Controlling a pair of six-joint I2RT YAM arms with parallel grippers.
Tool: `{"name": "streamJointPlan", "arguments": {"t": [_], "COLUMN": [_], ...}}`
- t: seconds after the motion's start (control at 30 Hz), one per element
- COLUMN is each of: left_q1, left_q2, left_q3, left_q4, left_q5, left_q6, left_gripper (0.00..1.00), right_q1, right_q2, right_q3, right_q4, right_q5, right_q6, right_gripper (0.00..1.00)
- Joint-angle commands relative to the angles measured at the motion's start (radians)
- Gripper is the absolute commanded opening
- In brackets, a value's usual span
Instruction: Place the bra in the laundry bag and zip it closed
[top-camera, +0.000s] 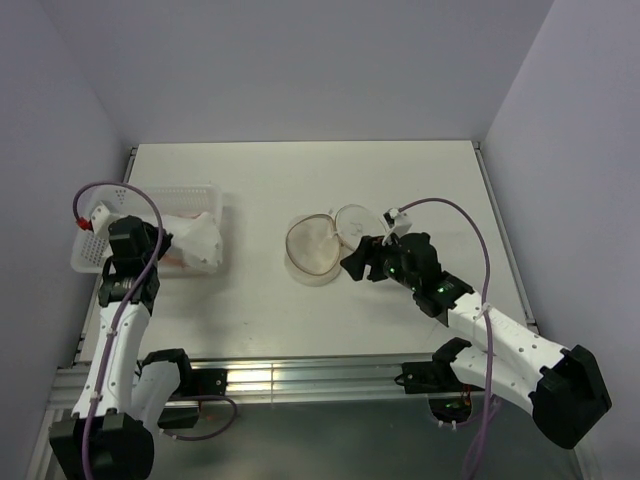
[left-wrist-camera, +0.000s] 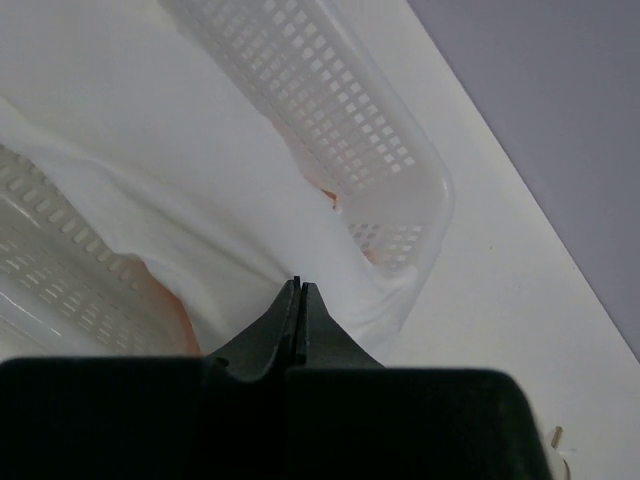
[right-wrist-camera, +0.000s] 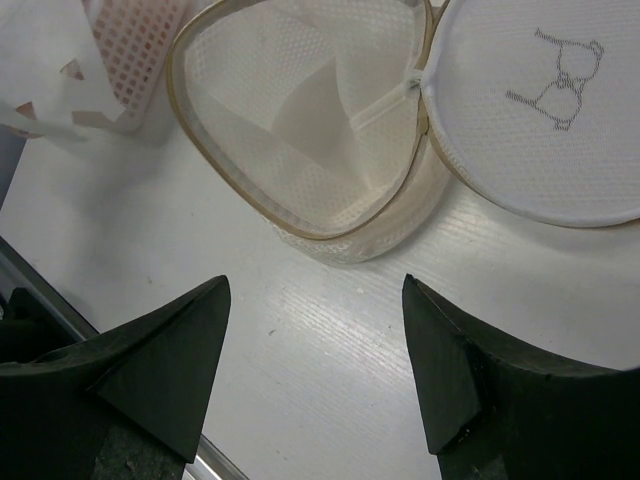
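From above, the bra (top-camera: 198, 243) sits in the basket (top-camera: 170, 189) at left, by our left hand (top-camera: 158, 238). The open bag (top-camera: 312, 250) lies centre-frame, beside our right hand (top-camera: 352, 262). Left wrist: that hand is pressed together, apparently pinching the white cloth. Right wrist: that hand is spread, with the bag's mouth just above.

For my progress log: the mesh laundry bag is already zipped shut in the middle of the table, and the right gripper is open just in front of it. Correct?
Not quite. The laundry bag is unzipped and lies wide open, as the right wrist view shows. The rest holds: it sits mid-table, and the right gripper is open just in front of it.
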Motion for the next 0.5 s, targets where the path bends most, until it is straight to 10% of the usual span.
{"name": "streamJointPlan", "arguments": {"t": [0.0,0.47], "left_q1": [-0.012,-0.023], "left_q2": [-0.078,-0.194], "left_q3": [0.118,0.254], "left_q4": [-0.007,-0.038], "left_q5": [-0.015,0.192], "left_q6": [0.080,0.183], "left_gripper": [0.00,0.00], "right_q1": [0.009,0.181], "right_q2": [-0.034,0.018], "right_q3": [0.036,0.224], "right_q4": [0.030,0.136], "right_q5": [0.025,-0.064], "right_q6": [-0.016,-0.071], "right_gripper": [0.77,0.95]}}
